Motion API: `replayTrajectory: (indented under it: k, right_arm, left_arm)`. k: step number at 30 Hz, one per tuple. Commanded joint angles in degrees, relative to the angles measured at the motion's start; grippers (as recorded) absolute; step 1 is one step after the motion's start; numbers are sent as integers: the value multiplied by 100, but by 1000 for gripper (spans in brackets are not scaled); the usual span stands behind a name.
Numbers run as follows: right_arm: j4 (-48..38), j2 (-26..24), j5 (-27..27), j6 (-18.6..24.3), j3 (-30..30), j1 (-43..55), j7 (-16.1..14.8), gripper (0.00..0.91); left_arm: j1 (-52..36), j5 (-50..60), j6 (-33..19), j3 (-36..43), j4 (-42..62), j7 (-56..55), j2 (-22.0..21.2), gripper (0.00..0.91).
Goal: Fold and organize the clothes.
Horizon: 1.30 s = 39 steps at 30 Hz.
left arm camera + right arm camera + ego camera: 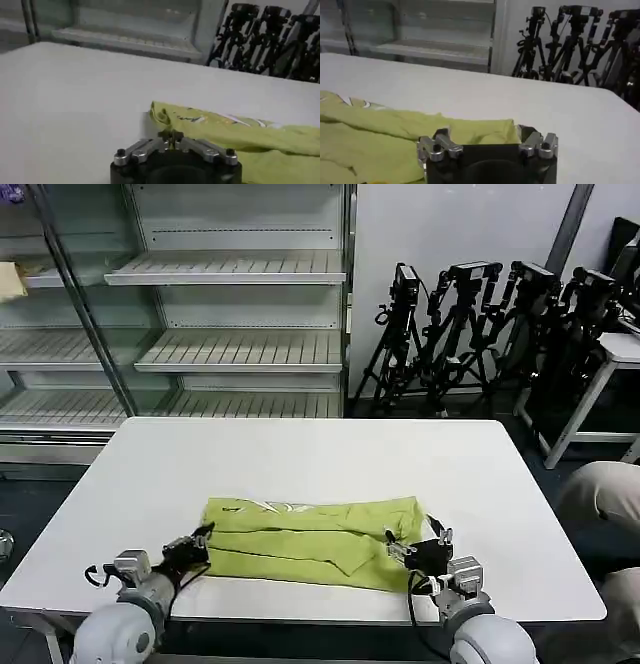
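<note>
White tabletop (pixel 300 454) lower-center holds lime yellow-green folded cotton T-shirt (pixel 315 542), long axis left-right. Left gripper (pixel 190 548) pressed together at its left end; right gripper (pixel 420 550) spread around the right end.

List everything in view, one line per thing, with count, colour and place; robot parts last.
T-shirt: one, lime yellow-green with white print, folded into a long band on the table's near half.
Table: one, white, directly before the robot.
Shelving unit: one, pale grey slatted shelves, behind the table to the left.
Tripods with cameras: several, black, against the wall behind the table to the right.
Side table: one, white, far right.
Left gripper: one, black and silver, at the shirt's left end.
Right gripper: one, black and silver, at the shirt's right end.
</note>
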Motion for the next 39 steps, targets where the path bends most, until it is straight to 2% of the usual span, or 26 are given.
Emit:
replayTrajectory:
  k: [1,3,6,9,11,16,20,26,32,39]
  right_arm:
    - [6,-6,-12,13,23,-17,-7,907]
    - [11,-9,-11,19,28,-26,-12,907]
    - [0,3,-11,28,17,-11,-12,907]
    - [-18,20,-15,29,-8,13,-10,907]
    - [-26,31,-15,29,-12,26,-9,907]
    - [-8,29,-27,35,28,-32,-9,907]
    - [12,19,-42,51,84,-96,-9,907]
    - [55,43,-99,59,138,-169,-4,907]
    - [90,52,-125,87,242,-275,-13,907]
    - [81,70,-153,100,265,-273,-9,907]
  left_arm:
    - [-12,456,-10,-1231,313,442,1110,10]
    - [64,815,-6,-1670,530,703,1383,10]
    - [63,1038,-3,-1929,783,796,1552,10]
    - [116,1050,-4,-1993,597,835,1546,10]
    - [200,1093,-6,-1879,273,835,1388,10]
    - [337,1413,-174,-1056,-839,869,908,20]
    - [239,1831,-284,215,-1567,831,517,10]
    - [35,2688,-466,1429,-1532,992,52,10]
    - [-83,2918,-585,1976,-1140,1065,-252,10]
    - [-192,2790,-497,2201,-1041,1048,-401,10]
